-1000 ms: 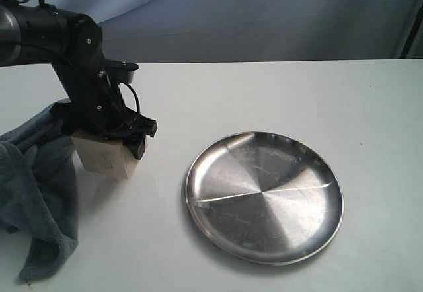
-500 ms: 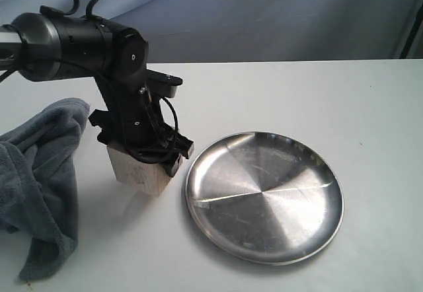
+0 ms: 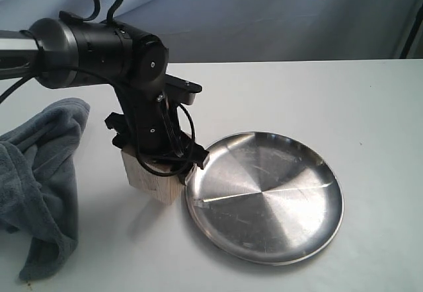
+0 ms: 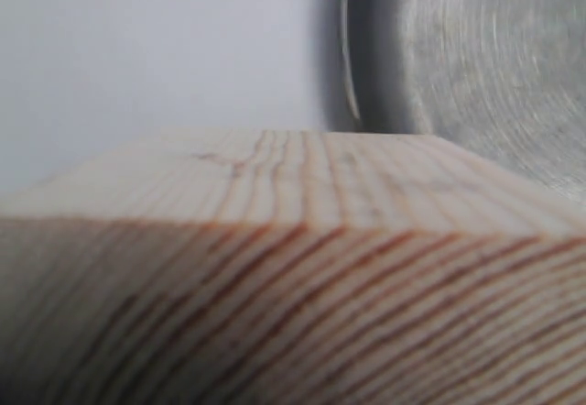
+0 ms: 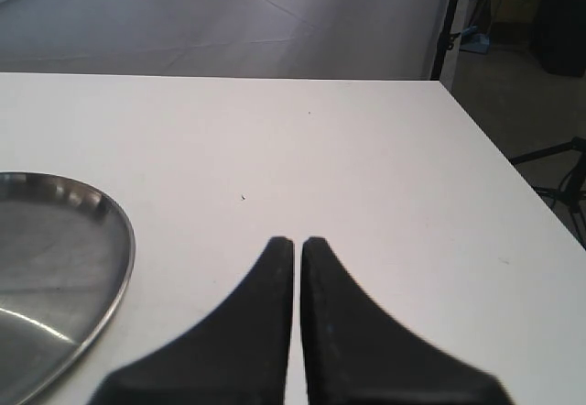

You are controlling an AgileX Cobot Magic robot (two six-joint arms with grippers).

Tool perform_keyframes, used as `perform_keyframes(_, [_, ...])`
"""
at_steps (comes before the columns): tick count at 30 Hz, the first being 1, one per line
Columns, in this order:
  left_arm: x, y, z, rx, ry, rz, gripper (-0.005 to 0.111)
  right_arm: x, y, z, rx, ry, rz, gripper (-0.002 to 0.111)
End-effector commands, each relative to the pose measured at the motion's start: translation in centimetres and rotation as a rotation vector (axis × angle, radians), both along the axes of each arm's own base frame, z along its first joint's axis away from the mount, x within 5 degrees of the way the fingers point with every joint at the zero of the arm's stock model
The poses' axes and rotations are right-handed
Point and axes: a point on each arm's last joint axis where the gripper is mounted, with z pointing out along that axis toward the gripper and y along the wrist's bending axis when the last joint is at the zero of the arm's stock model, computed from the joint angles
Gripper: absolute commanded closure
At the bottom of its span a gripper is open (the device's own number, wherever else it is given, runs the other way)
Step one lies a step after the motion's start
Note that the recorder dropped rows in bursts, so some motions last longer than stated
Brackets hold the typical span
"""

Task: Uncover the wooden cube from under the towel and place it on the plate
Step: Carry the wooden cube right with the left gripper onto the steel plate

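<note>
The wooden cube is pale with reddish grain and hangs just above the table at the plate's left rim. My left gripper is shut on it from above. The cube fills the left wrist view, hiding the fingers there. The round steel plate lies on the white table to the cube's right; its rim shows beyond the cube, and its edge shows in the right wrist view. The grey-blue towel is bunched at the left, off the cube. My right gripper is shut and holds nothing.
The white table ends at a right edge with floor and stands beyond. A grey-blue backdrop hangs behind the table. The left arm's black body reaches in from the left above the towel.
My left gripper has carried the cube rightward, away from the towel, up to the plate's left rim. The towel and plate have stayed put.
</note>
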Motion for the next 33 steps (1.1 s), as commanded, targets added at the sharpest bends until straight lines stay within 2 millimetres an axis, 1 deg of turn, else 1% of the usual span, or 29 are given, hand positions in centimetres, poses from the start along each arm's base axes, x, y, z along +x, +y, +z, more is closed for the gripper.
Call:
perform_keyframes(1, [0.2,-0.9,2.3,-0.021,-0.040,-0.023,0.097,0.0,0.0,0.0,0.002,-0.005,0.000,0.105])
perform_keyframes(5, [0.2,-2.1,3.7,-0.050,-0.074,-0.046,0.097,0.0,0.0,0.0,0.002,-0.005,0.000,0.105])
perform_keyframes(10, [-0.6,-4.0,4.6,-0.073,-0.099,-0.094,0.097,0.0,0.0,0.0,0.000,-0.005,0.000,0.105])
perform_keyframes(19, [-3.0,-6.7,4.6,-0.084,-0.103,-0.180,0.097,0.0,0.0,0.0,0.000,-0.005,0.000,0.105])
perform_keyframes(25, [-4.0,-7.7,4.6,-0.090,-0.105,-0.224,0.097,0.0,0.0,0.0,0.002,-0.005,0.000,0.105])
perform_keyframes(30, [-5.3,-9.1,4.7,-0.107,-0.118,-0.277,0.097,0.0,0.0,0.0,0.002,-0.005,0.000,0.105])
perform_keyframes(33, [-5.9,-9.6,4.7,-0.112,-0.119,-0.298,0.097,0.0,0.0,0.0,0.000,-0.005,0.000,0.105])
